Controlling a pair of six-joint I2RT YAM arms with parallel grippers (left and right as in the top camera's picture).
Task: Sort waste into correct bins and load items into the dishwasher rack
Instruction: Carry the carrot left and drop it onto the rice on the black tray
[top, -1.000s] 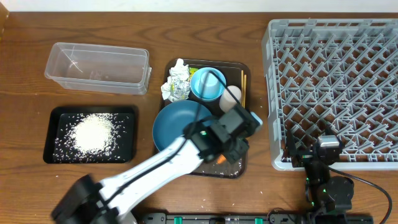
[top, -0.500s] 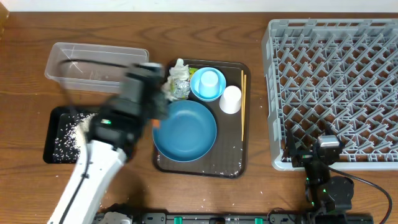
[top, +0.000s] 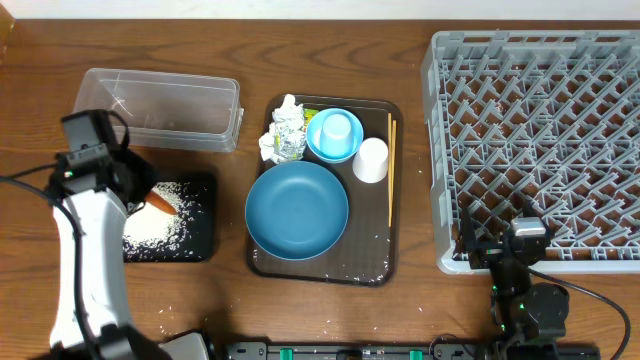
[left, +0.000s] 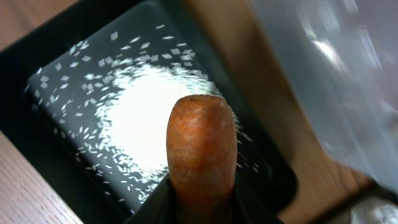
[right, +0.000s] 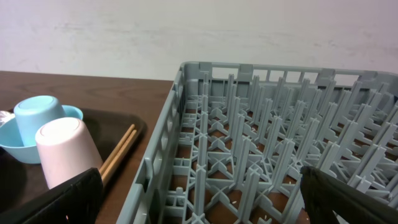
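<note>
My left gripper (top: 148, 192) is shut on the small orange carrot (top: 162, 202) and holds it over the black tray (top: 203, 238). In the left wrist view the carrot (left: 202, 146) sticks out of my jaws (left: 202, 202) above the rice heap (left: 140, 127). The clear box (top: 160, 108) stands behind the black tray. The blue plate (top: 297, 210), the light blue bowl (top: 335, 135) with a cup in it, a white cup (top: 371, 160), chopsticks (top: 391, 170) and crumpled paper (top: 283, 132) lie on the brown serving tray (top: 385, 270). My right gripper (right: 208, 199) is open and empty by the grey rack (top: 540, 140).
The right wrist view shows the rack's far-left corner (right: 161, 168), the chopsticks (right: 118, 152) and the white cup (right: 65, 152) to its left. Loose rice grains lie on the brown tray's front and on the table by the black tray.
My left arm has swung left from the front of the brown tray, carrying the carrot, and now holds it over the black tray. The right arm has not moved.
</note>
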